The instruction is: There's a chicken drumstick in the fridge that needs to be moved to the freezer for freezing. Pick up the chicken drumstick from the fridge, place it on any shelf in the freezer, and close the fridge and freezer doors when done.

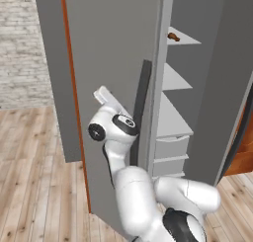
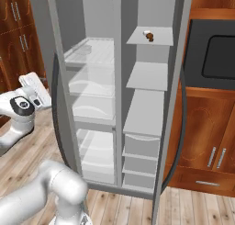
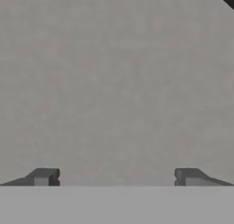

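Note:
The chicken drumstick [image 1: 173,37] [image 2: 149,36], a small reddish-brown lump, lies on the top shelf [image 2: 158,38] of the freezer [image 2: 144,104], the narrower compartment with opaque shelves. The fridge [image 2: 92,104], with glass shelves and translucent drawers, stands open to its left. Both grey doors are swung open. My gripper [image 3: 116,177] [image 1: 106,95] [image 2: 36,88] is open and holds nothing. It points at the outer face of the fridge door [image 1: 108,53] [image 3: 114,81] from very close, left of that door's dark handle [image 1: 142,107]. Whether its fingertips [image 3: 43,176] touch the door I cannot tell.
The freezer door [image 1: 222,98] [image 2: 172,118] stands open on the right with its curved dark handle [image 2: 183,127]. Wooden cabinets [image 2: 206,141] and a dark oven front [image 2: 220,54] lie beyond it. A brick wall [image 1: 24,48] and wood floor [image 1: 34,177] are to the left.

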You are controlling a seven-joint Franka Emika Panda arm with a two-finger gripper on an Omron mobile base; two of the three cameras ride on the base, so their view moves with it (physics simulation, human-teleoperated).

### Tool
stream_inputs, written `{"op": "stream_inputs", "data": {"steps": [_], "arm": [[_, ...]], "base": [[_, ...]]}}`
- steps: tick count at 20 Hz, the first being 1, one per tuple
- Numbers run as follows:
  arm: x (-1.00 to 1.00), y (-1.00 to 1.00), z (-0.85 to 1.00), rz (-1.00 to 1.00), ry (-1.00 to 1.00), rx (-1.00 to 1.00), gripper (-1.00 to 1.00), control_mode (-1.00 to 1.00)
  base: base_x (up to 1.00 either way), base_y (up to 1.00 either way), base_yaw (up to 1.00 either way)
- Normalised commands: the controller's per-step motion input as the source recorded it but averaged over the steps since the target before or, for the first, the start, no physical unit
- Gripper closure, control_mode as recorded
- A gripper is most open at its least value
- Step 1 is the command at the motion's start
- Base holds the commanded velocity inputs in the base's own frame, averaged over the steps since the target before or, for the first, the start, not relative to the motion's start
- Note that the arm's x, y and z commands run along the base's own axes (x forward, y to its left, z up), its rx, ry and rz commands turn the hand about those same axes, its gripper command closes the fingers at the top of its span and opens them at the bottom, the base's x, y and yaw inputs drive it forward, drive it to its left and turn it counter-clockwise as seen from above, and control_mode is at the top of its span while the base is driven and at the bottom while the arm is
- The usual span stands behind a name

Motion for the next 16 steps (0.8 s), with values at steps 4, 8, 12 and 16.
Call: {"op": "stream_inputs", "data": {"steps": [4, 8, 12, 16], "arm": [[0.52, -1.00, 0.02, 0.00, -0.12, 0.34, -1.00, -1.00], [0.67, -1.00, 0.00, 0.00, -0.10, 0.31, -1.00, -1.00], [0.69, -0.86, 0.00, 0.00, -0.08, 0.26, -1.00, -1.00], [0.69, -0.53, 0.00, 0.01, -0.03, 0.18, -1.00, -1.00]], "base": [[0.00, 0.00, 0.00], [0.00, 0.00, 0.00], [0.00, 0.00, 0.00], [0.00, 0.00, 0.00]]}}
